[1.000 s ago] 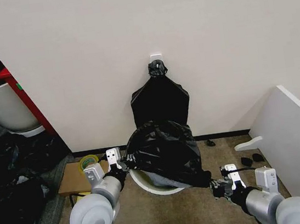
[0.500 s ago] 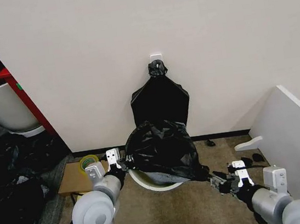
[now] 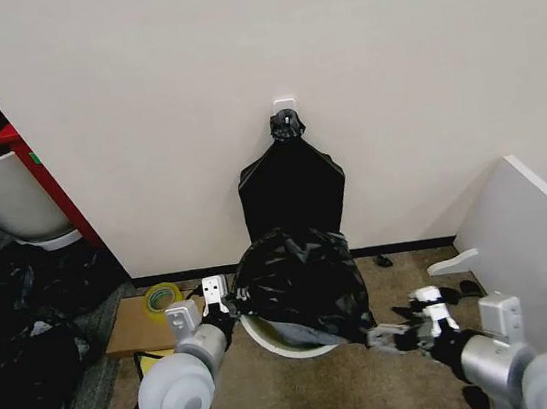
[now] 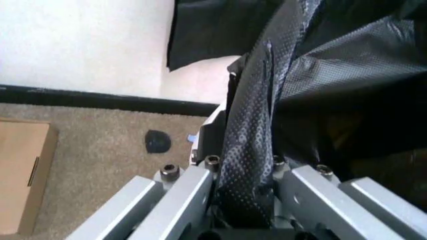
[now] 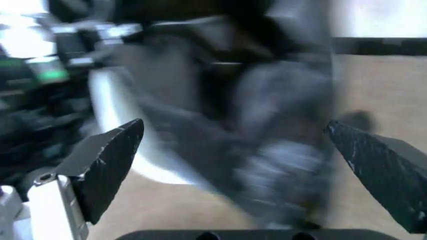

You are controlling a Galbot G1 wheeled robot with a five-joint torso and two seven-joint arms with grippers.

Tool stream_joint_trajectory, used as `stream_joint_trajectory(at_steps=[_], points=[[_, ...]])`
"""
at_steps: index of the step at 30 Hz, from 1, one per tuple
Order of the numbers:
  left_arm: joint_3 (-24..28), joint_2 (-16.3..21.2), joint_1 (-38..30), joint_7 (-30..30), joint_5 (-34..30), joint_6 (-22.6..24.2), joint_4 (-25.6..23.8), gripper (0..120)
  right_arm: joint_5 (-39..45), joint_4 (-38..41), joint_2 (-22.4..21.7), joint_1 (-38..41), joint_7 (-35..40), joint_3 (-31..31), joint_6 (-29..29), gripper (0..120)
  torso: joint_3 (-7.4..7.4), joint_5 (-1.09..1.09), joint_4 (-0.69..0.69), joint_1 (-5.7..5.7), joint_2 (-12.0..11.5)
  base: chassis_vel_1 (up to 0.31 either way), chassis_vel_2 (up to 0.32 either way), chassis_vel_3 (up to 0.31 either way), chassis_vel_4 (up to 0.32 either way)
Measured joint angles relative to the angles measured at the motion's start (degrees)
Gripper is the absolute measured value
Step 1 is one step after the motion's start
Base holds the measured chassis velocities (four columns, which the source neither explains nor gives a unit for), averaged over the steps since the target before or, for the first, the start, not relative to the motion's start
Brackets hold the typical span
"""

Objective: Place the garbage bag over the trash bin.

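The trash bin point(image 3: 270, 334) stood on the carpet before the wall, with the garbage bag point(image 3: 299, 282) draped over it. Behind it a flat bag point(image 3: 292, 192) hung on the wall. My left gripper point(image 3: 228, 306) was at the bin's left edge, my right gripper point(image 3: 397, 334) just right of it. A tape roll point(image 3: 161, 298) sat on a cardboard box point(image 3: 133, 327) to the left.

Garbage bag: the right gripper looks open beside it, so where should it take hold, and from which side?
Probably the loose lower edge of the garbage bag on the robot's right, where it hangs past the rim of the trash bin. The right gripper, open, sits level with that edge, so a sideways approach suits. The left gripper already pinches the opposite edge.
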Motion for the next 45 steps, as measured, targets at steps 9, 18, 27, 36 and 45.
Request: stream_joint_trajectory(at_steps=[9, 18, 27, 36, 45], points=[[0.85, 0.26, -0.66, -0.07, 0.91, 0.03, 0.97, 0, 5.27, 0.01, -4.66, 5.16, -8.36, -1.3, 1.76, 100, 0.0, 0.01, -0.01, 0.0, 0.0, 0.0, 0.0, 0.0, 0.0], [2.04, -0.24, -2.18, -0.66, 2.01, 0.33, 1.23, 0, 6.57, 0.01, -5.88, 10.58, -7.25, -10.71, 0.12, 100, 0.0, 0.0, -0.01, 0.0, 0.0, 0.0, 0.0, 0.0, 0.0], [3.03, -0.07, -3.6, -0.48, 2.99, 0.95, 1.49, 0, 2.33, -0.04, -6.27, 17.19, -5.81, -19.21, -0.26, 100, 0.0, 0.0, -0.02, 0.0, 0.0, 0.0, 0.0, 0.0, 0.0], [3.19, -0.07, -3.82, -0.46, 3.0, 1.12, 1.72, 0, 2.33, -2.38, -6.54, 23.0, -4.47, -23.65, -0.27, 100, 0.0, 0.0, -0.01, 0.0, 0.0, 0.0, 0.0, 0.0, 0.0], [3.74, -0.13, -4.32, -0.17, 3.0, 1.12, 2.31, 0, 2.91, -4.06, -7.07, 24.51, -3.59, -25.15, -0.32, 100, 0.0, 0.01, -0.01, 0.0, 0.0, 0.0, 0.0, 0.0, 0.0]])
